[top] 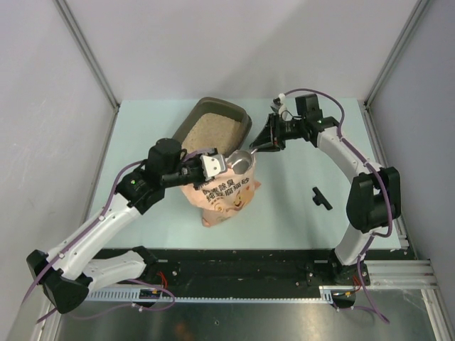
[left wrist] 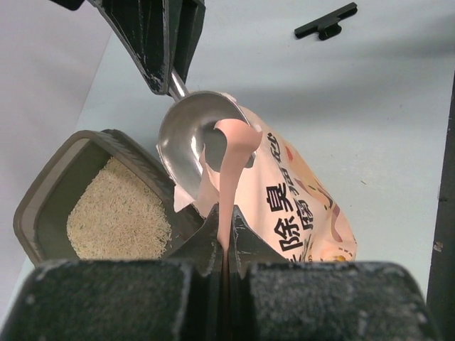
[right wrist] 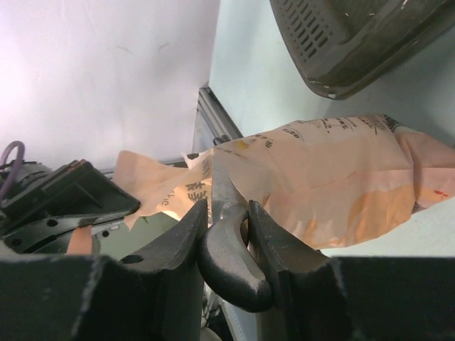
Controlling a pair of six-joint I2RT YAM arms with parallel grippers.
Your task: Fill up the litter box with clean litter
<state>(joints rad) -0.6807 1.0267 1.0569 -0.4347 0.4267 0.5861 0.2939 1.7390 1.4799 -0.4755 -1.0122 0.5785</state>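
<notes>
Pink bag (left wrist: pixel 302 209) edge pinched in our closed left claw (left wrist: pixel 222 245). Our right claw (right wrist: pixel 227 213) clamps the metal scoop (left wrist: pixel 192 135); the litter box (left wrist: pixel 44 193) with clean litter (left wrist: pixel 117 213) lies just past our left claw

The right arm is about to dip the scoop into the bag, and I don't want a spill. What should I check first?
1. Left gripper shut on the top flap of the salmon-pink cartoon-cat bag: ok.
2. Right gripper shut on the handle of the grey metal scoop: ok.
3. Scoop bowl empty: ok, no granules show.
4. Bag mouth open enough: cannot tell, bowl and flap hide it.
5. Room in the dark grey-brown plastic litter box: ok, the pale beige litter lies below the rim.
6. Small black T-shaped piece out of the way: ok, lying apart from the bag.
</notes>
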